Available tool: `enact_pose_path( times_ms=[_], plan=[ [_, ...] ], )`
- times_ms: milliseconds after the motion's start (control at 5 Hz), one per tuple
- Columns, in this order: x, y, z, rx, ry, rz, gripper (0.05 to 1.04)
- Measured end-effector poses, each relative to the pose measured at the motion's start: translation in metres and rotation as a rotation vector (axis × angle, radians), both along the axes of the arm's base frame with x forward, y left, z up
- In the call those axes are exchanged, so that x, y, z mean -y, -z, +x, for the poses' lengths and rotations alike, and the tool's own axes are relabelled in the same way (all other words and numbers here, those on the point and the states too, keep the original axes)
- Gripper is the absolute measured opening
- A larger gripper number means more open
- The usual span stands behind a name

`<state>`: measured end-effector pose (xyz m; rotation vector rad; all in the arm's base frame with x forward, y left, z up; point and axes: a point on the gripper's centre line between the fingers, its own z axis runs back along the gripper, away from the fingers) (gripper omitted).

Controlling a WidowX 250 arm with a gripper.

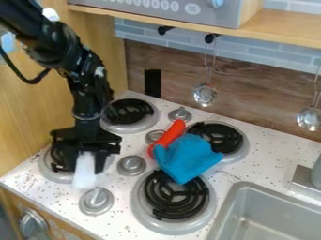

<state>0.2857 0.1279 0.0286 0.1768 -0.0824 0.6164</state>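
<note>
The black two-finger hand (87,158) hangs over the coil burner (46,169) well to the left of a crumpled bright blue cloth-like piece (190,157), covering much of that burner. A blurred, whitish upright strip (85,171) shows directly beneath the hand, its lower end fading out near a round silver knob (96,201); what it is, and whether the hand is spread or pinching it, I cannot tell. The blue piece hides one end of an elongated red-orange thing (169,135) and parts of two burners. Right of it, the grey metal sink (233,206) is cut off by the view's edge.
</note>
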Motion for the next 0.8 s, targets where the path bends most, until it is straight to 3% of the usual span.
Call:
enact_pose_path(
  times_ms=[200,600,800],
  plan=[
    [0.0,0.0,0.005,0.006,-0.002,-0.001,0.653],
    [0.016,-0.001,0.019,0.045,-0.045,-0.076,0.653],
    [0.027,-0.004,0.029,0.064,-0.001,-0.071,0.653]
  ],
)
